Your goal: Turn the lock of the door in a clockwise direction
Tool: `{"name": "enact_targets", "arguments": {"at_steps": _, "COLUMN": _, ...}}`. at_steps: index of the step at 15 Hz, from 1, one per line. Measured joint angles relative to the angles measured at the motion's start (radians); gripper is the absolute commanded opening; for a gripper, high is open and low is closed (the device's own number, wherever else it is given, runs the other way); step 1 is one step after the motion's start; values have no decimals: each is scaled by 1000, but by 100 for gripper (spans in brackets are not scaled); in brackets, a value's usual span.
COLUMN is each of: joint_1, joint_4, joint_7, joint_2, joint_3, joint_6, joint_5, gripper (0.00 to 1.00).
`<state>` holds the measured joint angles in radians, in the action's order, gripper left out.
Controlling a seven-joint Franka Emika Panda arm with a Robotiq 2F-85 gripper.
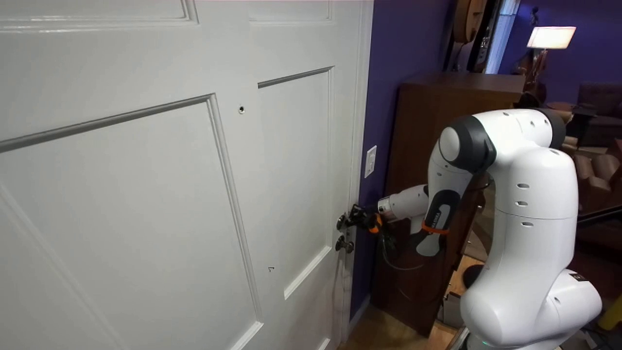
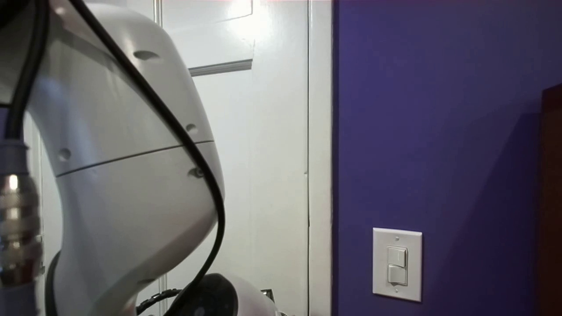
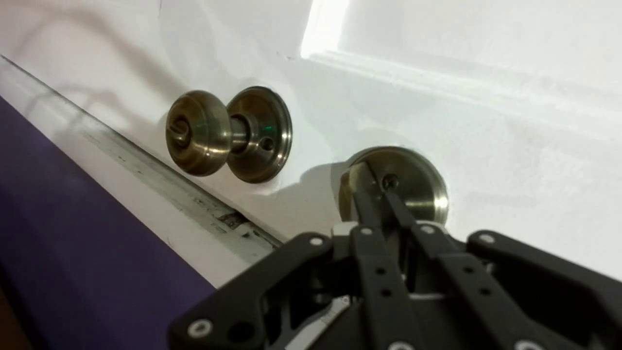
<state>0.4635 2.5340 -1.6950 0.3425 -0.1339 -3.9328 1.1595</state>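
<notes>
The white panelled door [image 1: 291, 194] fills much of an exterior view and also shows behind the arm in an exterior view [image 2: 281, 153]. The lock [image 1: 341, 222] sits near the door's edge, above a door knob. In the wrist view the lock [image 3: 418, 184] is a round brassy plate with a screw and a turn piece at its left side. My gripper [image 3: 374, 194] reaches the lock, its two black fingers close together around the turn piece, partly hiding it. The gripper [image 1: 351, 218] touches the lock in an exterior view.
The round door knob [image 3: 199, 133] is beside the lock in the wrist view and below it in an exterior view [image 1: 346, 244]. A white light switch [image 1: 371, 161] is on the purple wall [image 2: 430, 131]. A brown cabinet [image 1: 406, 272] stands beside the arm.
</notes>
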Motion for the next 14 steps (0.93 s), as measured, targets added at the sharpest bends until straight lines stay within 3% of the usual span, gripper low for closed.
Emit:
{"name": "enact_targets", "arguments": {"at_steps": 1, "joint_1": 2, "joint_4": -1, "joint_7": -11, "joint_2": 0, "joint_3": 1, "joint_6": -16, "joint_5": 1, "gripper": 37}}
{"name": "enact_targets", "arguments": {"at_steps": 2, "joint_1": 2, "joint_4": -5, "joint_7": -19, "joint_2": 0, "joint_3": 4, "joint_6": -32, "joint_5": 1, "gripper": 37}}
{"name": "enact_targets", "arguments": {"at_steps": 4, "joint_1": -1, "joint_4": -22, "joint_7": -25, "joint_2": -1, "joint_3": 15, "joint_6": -32, "joint_5": 1, "gripper": 47}}
{"name": "enact_targets", "arguments": {"at_steps": 11, "joint_1": -10, "joint_4": -24, "joint_7": -31, "joint_2": -59, "joint_3": 16, "joint_6": 127, "joint_5": 73, "gripper": 98}}
{"name": "enact_targets", "arguments": {"at_steps": 14, "joint_1": -16, "joint_4": -19, "joint_7": -42, "joint_2": -108, "joint_3": 17, "joint_6": 245, "joint_5": 115, "gripper": 100}}
